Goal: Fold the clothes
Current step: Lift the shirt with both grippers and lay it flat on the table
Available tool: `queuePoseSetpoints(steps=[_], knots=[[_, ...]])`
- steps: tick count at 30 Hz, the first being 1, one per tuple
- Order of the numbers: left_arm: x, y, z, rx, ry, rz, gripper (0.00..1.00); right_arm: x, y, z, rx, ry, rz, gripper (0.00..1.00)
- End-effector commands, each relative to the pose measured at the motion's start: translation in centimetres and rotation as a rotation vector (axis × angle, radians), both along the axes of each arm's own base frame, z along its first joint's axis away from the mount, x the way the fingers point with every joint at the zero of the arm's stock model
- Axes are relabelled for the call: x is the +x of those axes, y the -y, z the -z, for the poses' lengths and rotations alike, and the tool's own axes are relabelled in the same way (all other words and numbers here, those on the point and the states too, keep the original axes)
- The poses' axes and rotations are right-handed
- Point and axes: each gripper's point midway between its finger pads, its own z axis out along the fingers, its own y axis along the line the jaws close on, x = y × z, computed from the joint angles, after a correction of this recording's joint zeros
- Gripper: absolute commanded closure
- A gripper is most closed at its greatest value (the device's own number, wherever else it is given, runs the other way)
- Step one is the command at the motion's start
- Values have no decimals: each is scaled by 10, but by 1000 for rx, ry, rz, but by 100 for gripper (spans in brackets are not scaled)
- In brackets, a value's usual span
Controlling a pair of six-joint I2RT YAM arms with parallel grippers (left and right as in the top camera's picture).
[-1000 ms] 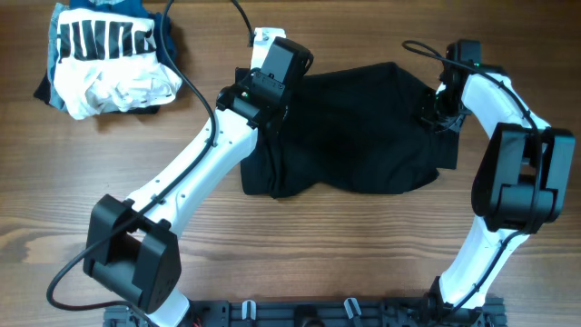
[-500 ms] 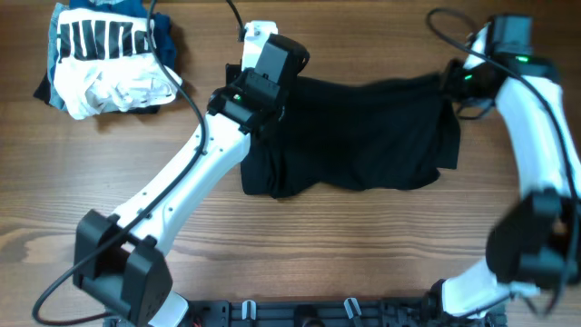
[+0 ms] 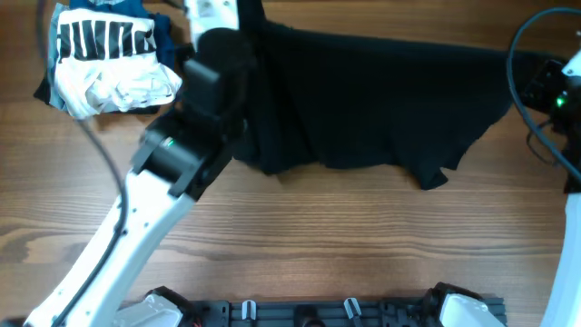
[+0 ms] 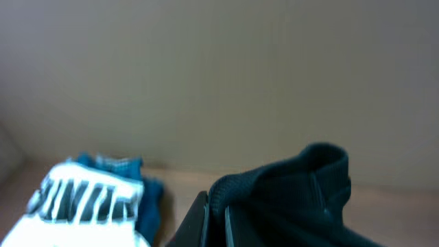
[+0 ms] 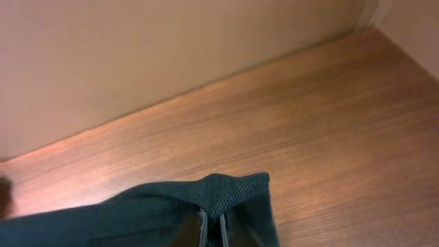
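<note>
Both arms have hoisted the black shirt (image 3: 381, 100) off the table (image 3: 318, 245), where a second ago it lay bunched at the centre. It now hangs stretched wide from 12 o'clock out toward 2 o'clock in the overhead view. The left arm has swung up close to the camera at 11 o'clock and the right has pulled away to the 2 o'clock edge. The garment looks drawn nearly taut along its upper edge, while its lower edge trails ragged toward 5 o'clock; whether that edge still brushes the wood cannot be told.

The lift suggests the shirt is being opened out so it can be laid flat. No fold has yet been made.

In its wrist view, the left claw (image 4: 216, 223) is pinched tight on a rolled rim of black cloth, with no gap showing between the fingers. The right claw (image 5: 210, 232) is likewise closed hard on a peaked tuck of the fabric, which droops away toward 9 o'clock above bare tabletop.

The bundle (image 3: 109, 59) of white, blue and striped garments sits untouched at 10 o'clock, well apart from the shirt.
</note>
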Motion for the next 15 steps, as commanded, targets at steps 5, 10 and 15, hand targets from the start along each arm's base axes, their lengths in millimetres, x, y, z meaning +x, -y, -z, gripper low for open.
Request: queuePoseSetpoints(steps=[5,10,15], knots=[[-71,-78,-125,-52,347,-122,96,-37,-1,-98,-71,202,8,96],[-109,-98,-147,-50,403,-127,96,-75,-8,-137,-95,233,30,96],[-148,-116,-151,-44,400,-121,96,-109,-15,-137,-102,168,56,96]])
